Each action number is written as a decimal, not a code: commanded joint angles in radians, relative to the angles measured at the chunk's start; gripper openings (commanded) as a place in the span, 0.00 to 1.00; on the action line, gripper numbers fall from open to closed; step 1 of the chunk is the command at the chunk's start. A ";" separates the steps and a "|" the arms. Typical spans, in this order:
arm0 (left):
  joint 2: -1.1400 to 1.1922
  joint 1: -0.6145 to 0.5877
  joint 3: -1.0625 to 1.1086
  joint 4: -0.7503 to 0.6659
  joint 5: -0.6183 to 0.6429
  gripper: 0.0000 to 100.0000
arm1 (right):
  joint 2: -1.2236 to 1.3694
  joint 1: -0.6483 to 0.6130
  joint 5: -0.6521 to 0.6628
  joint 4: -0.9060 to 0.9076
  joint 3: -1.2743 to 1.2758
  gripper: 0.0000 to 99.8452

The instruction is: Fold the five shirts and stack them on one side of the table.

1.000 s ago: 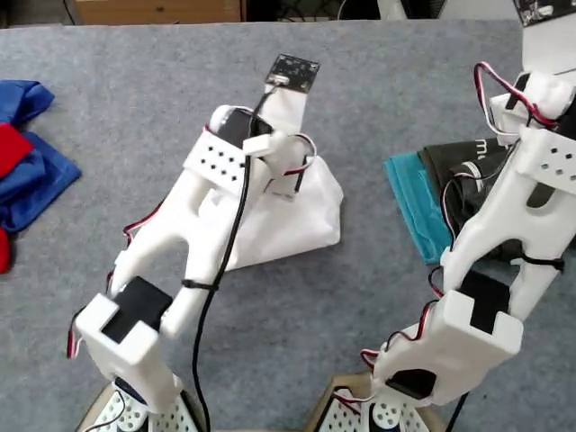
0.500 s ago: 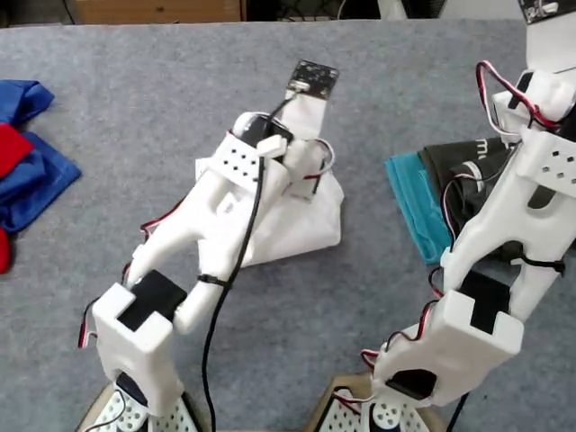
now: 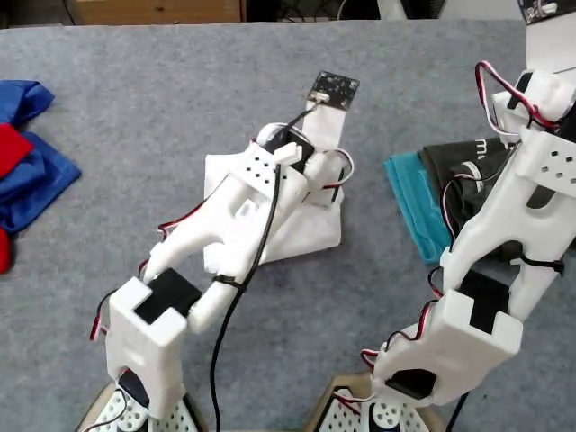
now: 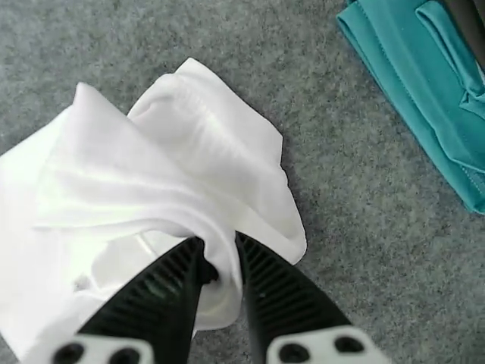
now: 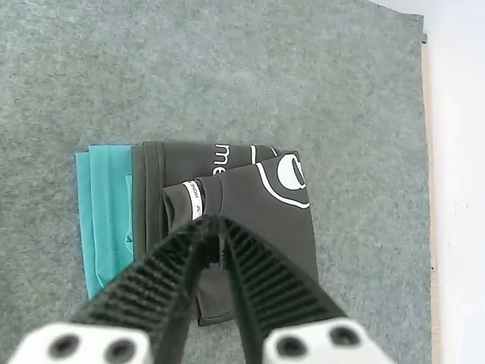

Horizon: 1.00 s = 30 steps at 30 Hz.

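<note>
Jaws on your left gripper are clamped on a fold of the white shirt, mid-frame in the high view. Its arm has swung right toward the stack, but the shirt seems barely dragged and remains rumpled. Your right gripper hangs closed above the stack.

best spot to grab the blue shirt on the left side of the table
Grip the blue shirt by the flap that juts toward the table's middle, coming down from above on that side. That flap lies bare on the gray mat, while the red shirt seems to lie over the part nearer the table's edge, so a pinch there would likely catch both.
</note>
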 commanded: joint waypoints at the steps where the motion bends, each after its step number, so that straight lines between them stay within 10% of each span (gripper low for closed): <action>1: 0.005 0.025 -0.068 -0.029 0.011 0.03 | -0.048 0.005 0.008 -0.003 -0.042 0.01; 21: 0.071 0.004 -0.065 -0.157 0.011 0.03 | -0.048 0.005 0.008 0.003 -0.047 0.01; 30: 0.060 -0.041 -0.110 -0.072 0.141 0.26 | -0.048 0.005 0.008 0.003 -0.047 0.01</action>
